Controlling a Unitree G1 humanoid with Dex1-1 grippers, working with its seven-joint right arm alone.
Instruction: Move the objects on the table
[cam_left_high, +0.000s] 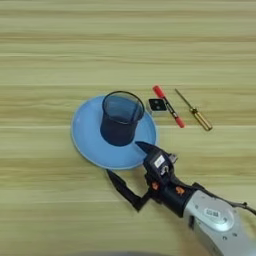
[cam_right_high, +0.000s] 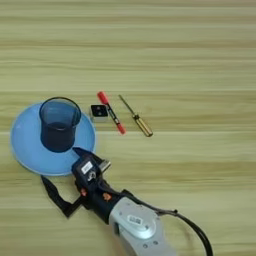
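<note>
The gripper gapes wide at the near rim of the plate bearing the mesh cup — block, marker and screwdriver lie beyond, untouched, on the table.

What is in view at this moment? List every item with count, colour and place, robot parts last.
plate: one, light blue, round, left of centre on the table.
mesh cup: one, dark, upright on the plate, toward its far right part.
block: one, small, black and white, just right of the plate's far edge, beside the marker.
marker: one, red caps with a dark barrel, lying diagonally right of the block.
screwdriver: one, thin metal shaft with yellow handle, lying diagonally right of the marker.
table: one, light wood with horizontal plank lines, fills the view.
right gripper: one, two black fingers spread open at the plate's near rim.
forearm: one, silver, entering from bottom right.
</note>
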